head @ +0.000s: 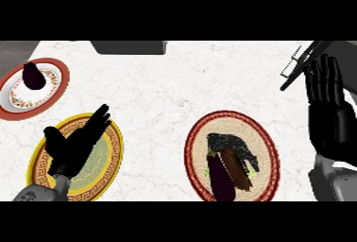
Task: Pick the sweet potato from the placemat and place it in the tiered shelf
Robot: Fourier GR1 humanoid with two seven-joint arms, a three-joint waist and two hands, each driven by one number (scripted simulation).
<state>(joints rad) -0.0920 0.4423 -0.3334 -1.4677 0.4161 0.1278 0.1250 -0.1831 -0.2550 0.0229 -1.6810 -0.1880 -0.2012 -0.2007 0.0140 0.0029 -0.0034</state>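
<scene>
The white marbled counter [167, 90] bore a red-rimmed plate [61, 78] upper left, a yellow plate [114, 142] lower left, and a red-bordered placemat [199, 130] lower right; a dark frame [296, 64], perhaps the shelf, sat upper right.

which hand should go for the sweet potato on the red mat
Right. The right hand hangs open beside the placemat holding the sweet potato; the left hand is over the yellow plate, farther off.

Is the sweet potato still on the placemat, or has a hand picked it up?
On the placemat. The sweet potato lies there beside an eggplant; the right hand is open and well off to its right.

No readable text, labels, brands or numbers anywhere.
</scene>
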